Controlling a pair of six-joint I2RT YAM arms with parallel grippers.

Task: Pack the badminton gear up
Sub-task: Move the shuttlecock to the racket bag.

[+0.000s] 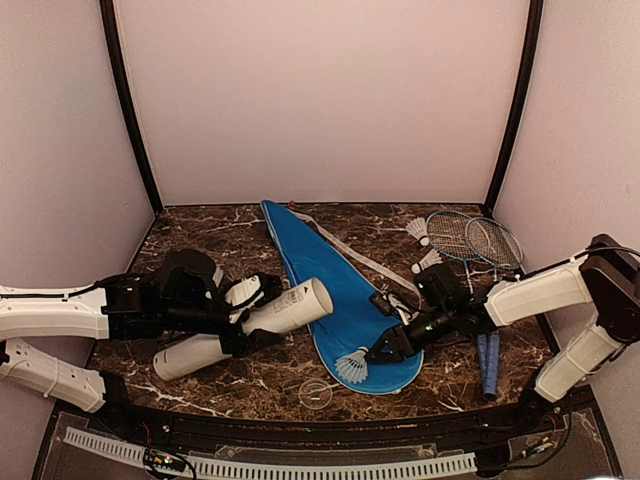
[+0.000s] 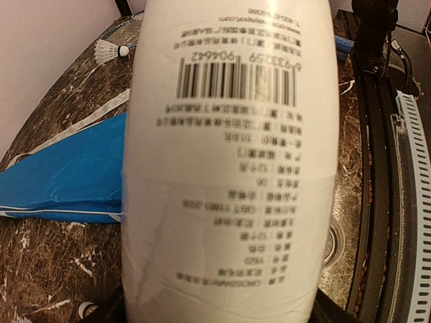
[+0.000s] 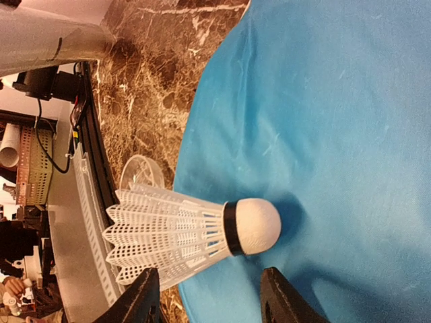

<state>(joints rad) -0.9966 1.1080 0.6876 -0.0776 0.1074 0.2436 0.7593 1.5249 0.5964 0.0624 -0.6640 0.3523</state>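
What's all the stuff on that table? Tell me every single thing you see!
tube: one, white, left of the cover, held off the table
cover: one, blue, flat in the middle
shuttlecocks: four, white, one on the cover's near end, one behind the left gripper, two far right by the rackets
rackets: two, thin heads, blue handles, far right
round cap: one, see-through, near edge, in front of the cover
table: one, brown marble
left gripper: clamped around the tube
right gripper: open, at the shuttlecock on the cover
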